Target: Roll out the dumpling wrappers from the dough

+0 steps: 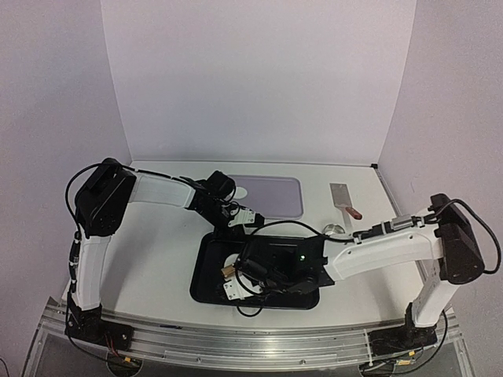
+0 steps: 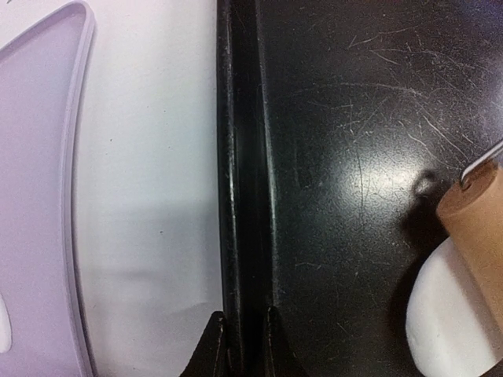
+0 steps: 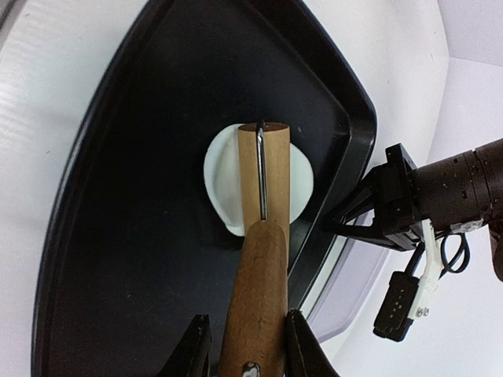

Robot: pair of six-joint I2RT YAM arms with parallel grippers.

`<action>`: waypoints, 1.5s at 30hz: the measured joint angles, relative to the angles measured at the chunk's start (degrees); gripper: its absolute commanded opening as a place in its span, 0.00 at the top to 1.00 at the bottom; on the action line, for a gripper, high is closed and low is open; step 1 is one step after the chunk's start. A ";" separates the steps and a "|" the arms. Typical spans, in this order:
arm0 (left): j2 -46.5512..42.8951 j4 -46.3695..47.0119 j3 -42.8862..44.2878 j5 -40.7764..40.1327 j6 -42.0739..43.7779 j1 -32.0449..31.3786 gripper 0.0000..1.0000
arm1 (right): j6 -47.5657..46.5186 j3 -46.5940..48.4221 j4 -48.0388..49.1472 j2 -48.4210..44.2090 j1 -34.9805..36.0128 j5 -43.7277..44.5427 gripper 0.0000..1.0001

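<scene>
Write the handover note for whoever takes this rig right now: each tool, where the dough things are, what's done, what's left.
Left tool: closed on the rim of the black tray, steadying it.
Right tool: closed on the handle of the wooden roller, which lies across the dough disc in the tray.
Done: that disc already looks flat and roughly round. A small white piece sits on the purple mat; it is too small to identify.
Left: probably a few more passes to thin and even the disc, then lift the roller off and release the tray.
</scene>
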 measured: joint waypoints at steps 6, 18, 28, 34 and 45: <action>0.00 0.00 -0.02 0.04 0.00 0.02 1.00 | -1.62 7.84 0.50 6.37 -2.79 0.08 1.00; 0.00 0.04 -0.04 0.32 -0.04 0.11 1.00 | 3.27 0.16 1.34 1.88 2.07 3.16 1.00; 0.00 0.04 -0.04 0.32 -0.04 0.11 1.00 | 1.92 5.59 3.76 6.45 -1.28 2.16 1.00; 0.00 0.12 -0.11 0.35 -0.04 0.11 1.00 | 5.77 -1.39 2.40 1.10 3.43 3.61 1.00; 0.00 0.13 -0.11 0.35 -0.07 0.11 1.00 | 3.68 7.06 2.62 7.28 -1.36 2.15 1.00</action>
